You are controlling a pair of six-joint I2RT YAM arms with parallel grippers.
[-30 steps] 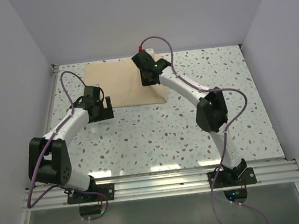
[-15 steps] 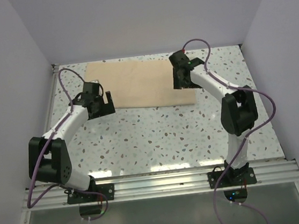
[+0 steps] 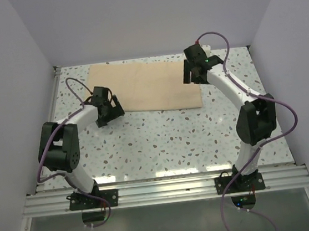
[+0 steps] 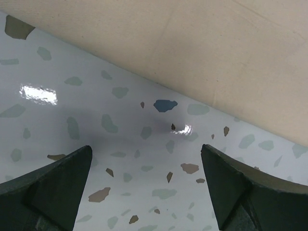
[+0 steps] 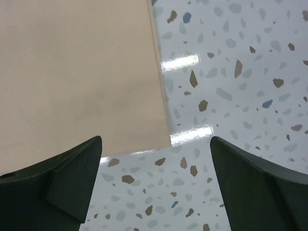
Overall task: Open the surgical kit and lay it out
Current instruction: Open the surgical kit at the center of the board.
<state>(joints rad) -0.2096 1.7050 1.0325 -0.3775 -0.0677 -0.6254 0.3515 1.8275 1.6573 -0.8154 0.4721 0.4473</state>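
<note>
Change: cloth [image 3: 143, 86] spread wider to the right than a second ago; right claw [image 3: 191, 79] shifted from the cloth's middle to its right end and let go; left arm's elbow moved forward over the table.
Cloth: flat on the far part of the speckled table [image 3: 174, 138], long side running left to right.
Right claw: spread wide, empty, above the cloth's near right corner.
Left claw [image 3: 114, 105]: spread wide, empty, over bare table just beside the cloth's near left edge.
</note>
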